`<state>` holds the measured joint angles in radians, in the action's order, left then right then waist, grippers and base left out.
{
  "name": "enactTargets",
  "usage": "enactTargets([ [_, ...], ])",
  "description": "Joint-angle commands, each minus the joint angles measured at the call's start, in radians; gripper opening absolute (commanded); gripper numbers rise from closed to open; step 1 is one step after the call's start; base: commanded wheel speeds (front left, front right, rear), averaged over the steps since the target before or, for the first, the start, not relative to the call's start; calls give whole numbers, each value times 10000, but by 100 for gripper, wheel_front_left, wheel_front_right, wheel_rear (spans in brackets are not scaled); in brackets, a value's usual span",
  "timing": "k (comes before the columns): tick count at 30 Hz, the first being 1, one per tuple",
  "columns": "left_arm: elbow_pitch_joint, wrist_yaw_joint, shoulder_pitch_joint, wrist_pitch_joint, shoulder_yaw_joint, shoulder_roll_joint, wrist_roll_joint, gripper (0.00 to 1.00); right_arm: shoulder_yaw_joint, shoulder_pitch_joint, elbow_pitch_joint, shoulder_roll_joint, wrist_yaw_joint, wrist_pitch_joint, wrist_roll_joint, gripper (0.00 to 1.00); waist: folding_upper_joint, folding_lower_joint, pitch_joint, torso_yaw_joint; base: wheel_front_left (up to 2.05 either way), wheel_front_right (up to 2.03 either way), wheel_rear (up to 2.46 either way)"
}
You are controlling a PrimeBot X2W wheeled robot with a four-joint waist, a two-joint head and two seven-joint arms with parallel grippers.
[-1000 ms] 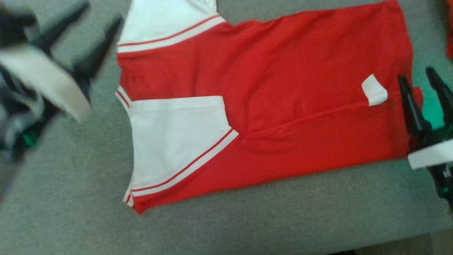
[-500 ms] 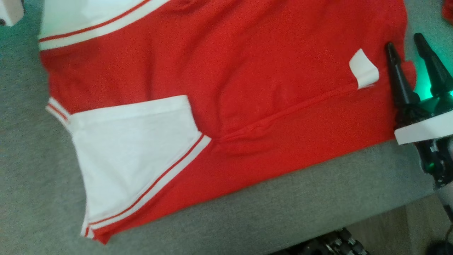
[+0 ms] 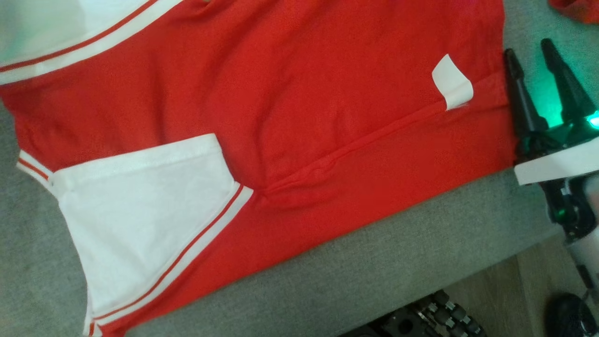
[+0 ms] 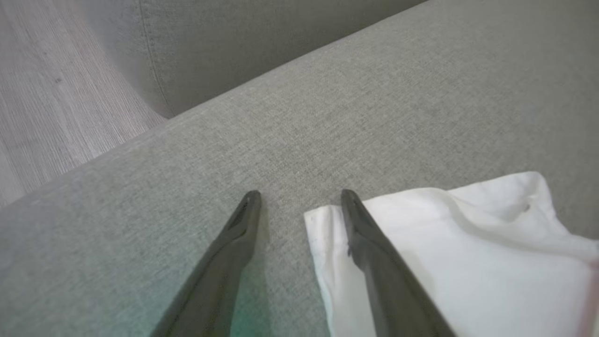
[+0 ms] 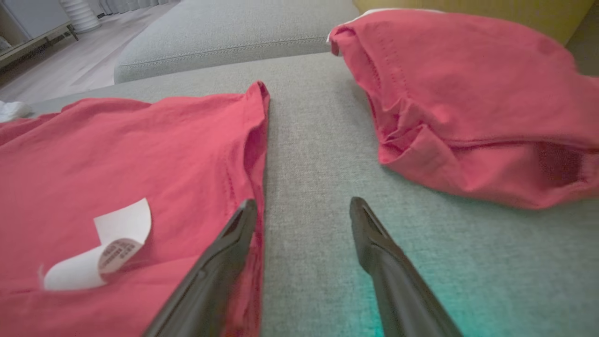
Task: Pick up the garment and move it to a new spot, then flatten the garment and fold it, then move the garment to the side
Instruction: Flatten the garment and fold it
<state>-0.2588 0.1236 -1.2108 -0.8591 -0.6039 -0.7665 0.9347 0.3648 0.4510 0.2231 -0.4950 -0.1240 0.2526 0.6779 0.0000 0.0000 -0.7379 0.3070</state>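
Dark and long, the two fingers of the right gripper (image 3: pixel 529 51) stand well apart with nothing between them. In the head view the gripper sits at the right, just beside the hem of the red shirt (image 3: pixel 327 93). In the right wrist view the same gripper (image 5: pixel 303 206) has one finger over the hem of the shirt (image 5: pixel 117 150) and the other over bare grey cushion (image 5: pixel 318 164), where a green glow falls near the fingers.

The left gripper (image 4: pixel 299 196), seen in its own wrist view, is likewise parted and holds nothing. One finger lies over the cushion (image 4: pixel 374 93). The other lies over the edge of a white fold of cloth (image 4: pixel 444 243), the same white as the shirt's sleeves.

The shirt is spread flat on the cushion (image 3: pixel 398 271), with its length running across the head view. A white sleeve (image 3: pixel 140 224) with a red stripe is folded onto the body at lower left. A creased seam runs from that sleeve toward a curled white label (image 3: pixel 451 82) near the hem. The right wrist view shows the label (image 5: pixel 107 248) bearing small print on its curled part.

A second red garment (image 5: pixel 468 93) lies bunched on the cushion, apart from the shirt. Wooden floor (image 4: pixel 47 93) shows beyond the cushion's edge.
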Motion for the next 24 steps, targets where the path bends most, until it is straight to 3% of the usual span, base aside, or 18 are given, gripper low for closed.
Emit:
enactTargets([
  [1,200,31,-23,-324,244,-496,163,92,-116,-322,-161,-285,-67,89,50,100,0,0,42,-12,0,0,0],
  [4,398,-4,117,-565,248,-556,405,64,-289,-319,-175,-387,-67,89,-3,100,0,0,115,-71,0,0,0],
  [7,644,-30,286,-712,239,-596,598,21,-402,-306,-285,-413,-67,90,-108,100,0,0,160,-151,0,0,0],
  [8,716,-34,319,-728,243,-600,642,0,-409,-286,-321,-428,-67,90,-134,100,0,0,162,-177,0,0,0],
  [15,1118,29,254,78,321,-534,631,0,-15,438,-541,-652,-67,-105,180,100,0,0,191,-322,0,0,0],
  [24,1208,65,76,511,-8,-653,619,0,1302,2825,-153,-1184,-67,-3062,1071,100,0,0,390,-471,0,0,0],
])
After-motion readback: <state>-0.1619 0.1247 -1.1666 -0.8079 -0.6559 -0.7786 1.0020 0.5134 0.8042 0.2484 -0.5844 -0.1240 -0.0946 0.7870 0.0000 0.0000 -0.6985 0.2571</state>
